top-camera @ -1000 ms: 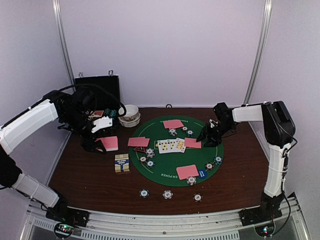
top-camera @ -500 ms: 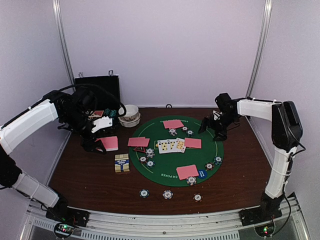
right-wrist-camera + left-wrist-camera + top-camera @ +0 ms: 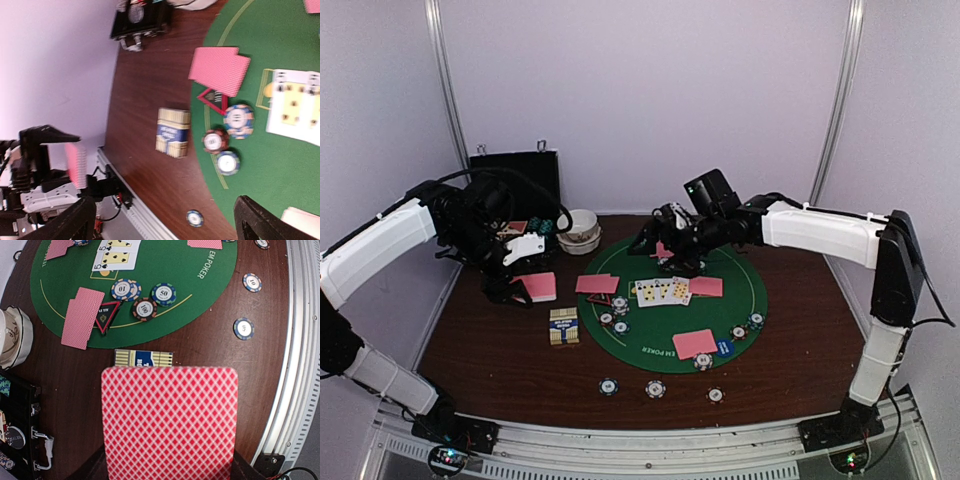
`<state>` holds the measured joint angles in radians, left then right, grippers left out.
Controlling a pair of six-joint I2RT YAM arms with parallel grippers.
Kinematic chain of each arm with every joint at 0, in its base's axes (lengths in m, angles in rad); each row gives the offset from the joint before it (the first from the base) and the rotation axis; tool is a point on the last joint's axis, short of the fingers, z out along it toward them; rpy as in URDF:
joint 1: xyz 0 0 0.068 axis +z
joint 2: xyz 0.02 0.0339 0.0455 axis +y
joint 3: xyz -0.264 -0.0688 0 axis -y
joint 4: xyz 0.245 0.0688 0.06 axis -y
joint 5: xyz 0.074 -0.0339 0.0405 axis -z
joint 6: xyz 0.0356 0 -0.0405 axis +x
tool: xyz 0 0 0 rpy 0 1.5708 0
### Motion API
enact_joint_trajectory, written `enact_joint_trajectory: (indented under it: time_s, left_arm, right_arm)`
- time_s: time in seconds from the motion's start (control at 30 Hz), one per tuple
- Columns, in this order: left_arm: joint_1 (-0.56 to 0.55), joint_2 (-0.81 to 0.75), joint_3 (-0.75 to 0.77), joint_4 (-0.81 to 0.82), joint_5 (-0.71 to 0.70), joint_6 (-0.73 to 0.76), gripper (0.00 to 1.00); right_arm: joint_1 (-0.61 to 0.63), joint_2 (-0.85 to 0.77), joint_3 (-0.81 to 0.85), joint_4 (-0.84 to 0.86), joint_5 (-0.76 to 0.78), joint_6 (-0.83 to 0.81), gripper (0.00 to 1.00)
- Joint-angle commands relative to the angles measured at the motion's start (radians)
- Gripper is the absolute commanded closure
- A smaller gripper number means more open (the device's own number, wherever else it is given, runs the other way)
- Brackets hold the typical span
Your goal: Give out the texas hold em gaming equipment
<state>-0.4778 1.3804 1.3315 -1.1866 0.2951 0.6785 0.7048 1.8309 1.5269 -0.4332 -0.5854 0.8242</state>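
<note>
The left jaws clamp pink-backed cards [image 3: 169, 420], red-and-white diamond lattice showing, above the brown surface [image 3: 215, 350] beside the green mat [image 3: 170, 260], while the right jaws stand wide apart over its far edge.

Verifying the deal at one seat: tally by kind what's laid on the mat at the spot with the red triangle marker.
Face-down cards: 2
Red triangle marker: 1
Chips: 3
Total: 6
</note>
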Motion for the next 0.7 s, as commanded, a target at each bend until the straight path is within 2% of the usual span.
enact_joint_trajectory:
  time_s: [0.0,0.2,0.67]
  left_arm:
    - [0.004,-0.01,0.026,0.028,0.014,-0.01,1.0]
    - [0.004,-0.011,0.031,0.028,0.026,-0.011,1.0]
    - [0.003,-0.018,0.035,0.028,0.037,-0.014,1.0]
  right_arm:
    - [0.087,0.022,-0.006,0.272,-0.094,0.194,0.01]
    - [0.178,0.085,0.017,0.392,-0.145,0.279,0.0]
    - [0.28,0.231,0.128,0.495,-0.197,0.341,0.0]
